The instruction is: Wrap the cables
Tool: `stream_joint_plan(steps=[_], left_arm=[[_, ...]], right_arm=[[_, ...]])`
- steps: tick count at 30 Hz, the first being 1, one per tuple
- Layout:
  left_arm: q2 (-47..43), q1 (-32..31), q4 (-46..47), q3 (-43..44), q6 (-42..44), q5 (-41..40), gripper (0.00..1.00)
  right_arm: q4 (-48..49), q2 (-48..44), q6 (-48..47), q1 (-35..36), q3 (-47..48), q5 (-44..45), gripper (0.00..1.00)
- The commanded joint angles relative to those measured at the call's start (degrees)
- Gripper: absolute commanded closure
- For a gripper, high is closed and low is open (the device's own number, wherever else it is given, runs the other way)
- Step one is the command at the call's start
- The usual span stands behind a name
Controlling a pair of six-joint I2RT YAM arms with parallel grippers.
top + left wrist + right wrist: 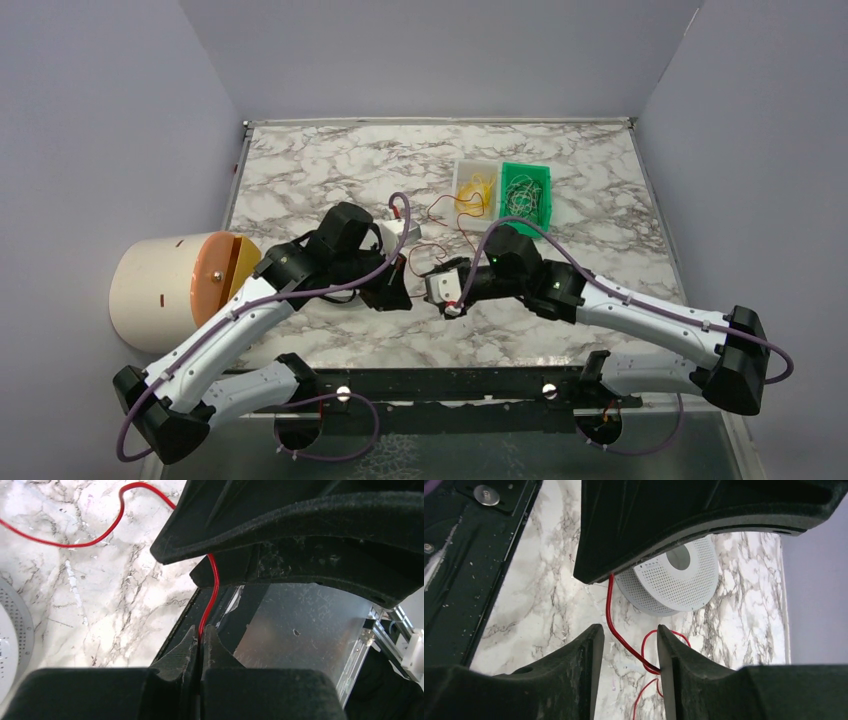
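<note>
From above, both arms bend inward, and the left gripper [398, 292] and right gripper [448, 297] nearly meet at centre frame over the marble table [300, 170]. The red wire [436, 204] loops just above them, too thin to follow.

The left wrist view shows the left gripper [201, 642] clenched on the wire [215, 587], whose upper end slips behind a black body.

In the right wrist view the right gripper [630, 650] has its jaws parted, with the wire [610, 605] loose between them. A white perforated spool [684, 580] at upper centre is half hidden.

Pale lilac walls [430, 50] — marble tabletop [330, 170]

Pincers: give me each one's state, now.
Left pincer: shut on the red wire.
Right pincer: open, the red wire running between the jaws, not clamped.
</note>
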Motion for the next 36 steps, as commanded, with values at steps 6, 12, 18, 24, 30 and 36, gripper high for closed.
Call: stream_joint_plan(steps=[6, 12, 18, 24, 30, 36], left_arm=[[-3.1, -0.3, -1.5, 3.2, 0.7, -5.7, 1.0], [-3.6, -0.3, -1.5, 3.6, 0.2, -5.9, 1.0], [-3.7, -0.3, -1.0, 3.5, -0.5, -7.8, 1.0], [-4.0, -0.3, 0.7, 4.2, -1.6, -16.6, 0.51], [-4.1, -0.3, 1.2, 4.9, -3.6, -30.4, 0.32], [0.0, -0.3, 1.2, 3.1, -4.9, -36.3, 0.29]], right_arm=[[1.7, -2.0, 2.5, 0.4, -2.8, 4.8, 0.66], [4.5, -3.1, 7.8, 0.4, -4.5, 2.8, 0.89], [8.0, -5.9, 14.1, 0.3, -5.9, 3.2, 0.99], [3.9, -7.4, 17.8, 0.3, -5.0, 9.6, 0.99], [-4.7, -6.5, 29.2, 0.3, -1.2, 20.7, 0.99], [-9.9, -5.0, 46.7, 0.3, 1.5, 38.1, 0.99]])
